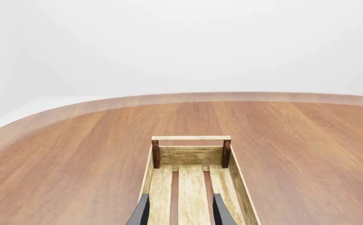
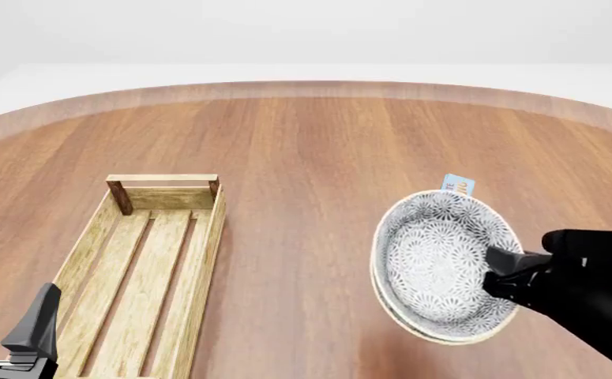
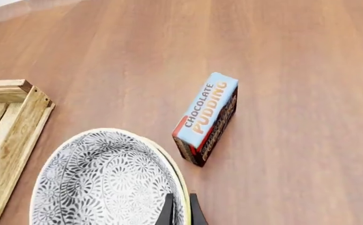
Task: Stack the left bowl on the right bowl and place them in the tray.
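Right hand pinches stacked bowls' rim, w/ tray apart.

two stacked patterned bowls, one wooden tray, one chocolate pudding box, two grippers

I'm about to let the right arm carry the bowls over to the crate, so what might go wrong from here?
1. The right gripper pinches only one rim of the stacked bowls, which hang tilted; they may slip or the stack may separate.
2. The pudding box stands close beside the bowls, so a swing may knock it.
3. The left gripper sits over the near end of the tray; the arms may collide there.
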Controlling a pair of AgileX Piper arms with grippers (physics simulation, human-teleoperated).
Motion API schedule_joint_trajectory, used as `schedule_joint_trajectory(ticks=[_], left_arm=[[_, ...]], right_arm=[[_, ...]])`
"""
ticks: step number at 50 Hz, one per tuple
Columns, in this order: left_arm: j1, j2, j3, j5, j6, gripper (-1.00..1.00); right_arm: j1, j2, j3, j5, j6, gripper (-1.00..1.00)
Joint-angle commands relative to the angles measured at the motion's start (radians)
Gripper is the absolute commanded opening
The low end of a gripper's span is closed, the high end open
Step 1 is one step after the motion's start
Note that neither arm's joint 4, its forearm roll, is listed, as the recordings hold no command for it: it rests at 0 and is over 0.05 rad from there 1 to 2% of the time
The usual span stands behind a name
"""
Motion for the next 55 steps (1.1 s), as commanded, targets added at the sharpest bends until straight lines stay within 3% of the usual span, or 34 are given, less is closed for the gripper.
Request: schedule_joint_trajectory(ticks=[1, 7, 33, 43, 55], left_arm=[[0.000, 0.000, 0.000, 0.000, 0.000, 1.00], [0.000, 0.000, 0.000, 0.000, 0.000, 1.00], [0.000, 0.000, 0.000, 0.000, 0.000, 1.00], [0.000, 0.000, 0.000, 0.000, 0.000, 1.00], [0.000, 0.000, 0.000, 0.000, 0.000, 1.00]], right_arm=[[0.005, 0.014, -0.212, 0.128, -0.024, -1.00], [0.014, 0.075, -0.309, 0.140, -0.032, -1.00], [0.220, 0.524, -0.841, 0.189, -0.057, -1.00], [0.294, 0.619, -0.957, 0.186, -0.035, -1.00], [0.353, 0.706, -1.086, 0.227, -0.047, -1.00]])
